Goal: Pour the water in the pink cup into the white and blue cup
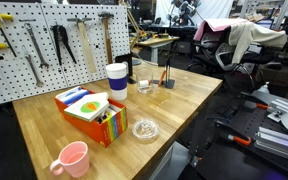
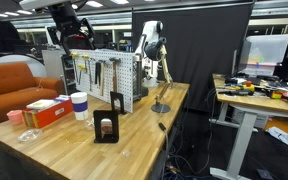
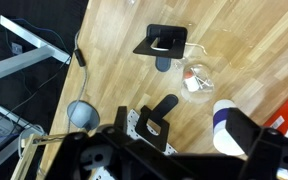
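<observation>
1. The gripper (image 2: 74,38) hangs high, wide open, holding nothing.
2. The pink cup (image 1: 72,158) sits by the table (image 1: 184,100) edge, well apart from the white and blue cup (image 1: 117,80).
3. A crooked grab could tip it and spill water (the edge is close).

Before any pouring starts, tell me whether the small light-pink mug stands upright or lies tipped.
Upright. The small light-pink mug sits on its base on the wooden table, open rim facing up. Water inside: cannot tell.

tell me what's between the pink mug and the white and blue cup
An orange rectangular box, between the light-pink mug and the tall white cup with blue bands; both exterior views show it.
</observation>
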`<state>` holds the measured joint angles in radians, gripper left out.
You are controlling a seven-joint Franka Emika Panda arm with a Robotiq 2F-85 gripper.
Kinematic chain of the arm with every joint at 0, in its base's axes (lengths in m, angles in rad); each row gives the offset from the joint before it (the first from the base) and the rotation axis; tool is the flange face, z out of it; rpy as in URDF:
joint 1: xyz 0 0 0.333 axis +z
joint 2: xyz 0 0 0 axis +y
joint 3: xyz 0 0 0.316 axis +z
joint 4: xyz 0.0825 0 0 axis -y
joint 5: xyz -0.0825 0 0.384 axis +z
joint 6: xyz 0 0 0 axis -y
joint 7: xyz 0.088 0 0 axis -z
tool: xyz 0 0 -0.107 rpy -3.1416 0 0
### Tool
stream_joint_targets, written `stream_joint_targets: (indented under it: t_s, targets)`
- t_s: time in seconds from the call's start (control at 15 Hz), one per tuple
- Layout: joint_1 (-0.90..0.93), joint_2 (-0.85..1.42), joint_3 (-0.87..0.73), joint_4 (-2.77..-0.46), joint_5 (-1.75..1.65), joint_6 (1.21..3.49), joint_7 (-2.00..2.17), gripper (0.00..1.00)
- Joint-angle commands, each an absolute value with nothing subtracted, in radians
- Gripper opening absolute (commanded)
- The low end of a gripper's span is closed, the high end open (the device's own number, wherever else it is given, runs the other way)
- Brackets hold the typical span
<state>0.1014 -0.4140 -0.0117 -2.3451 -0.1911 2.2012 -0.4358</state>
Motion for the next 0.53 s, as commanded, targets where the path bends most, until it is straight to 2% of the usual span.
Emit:
stream_joint_targets:
  t_s: [0.0,0.47]
  targets:
    - [0.096,-0.413,-0.006,-2.337,-0.217,2.178,-0.441,1.0]
    - [0.101,-0.414,-0.011,-2.344,-0.212,2.179,-0.436,1.0]
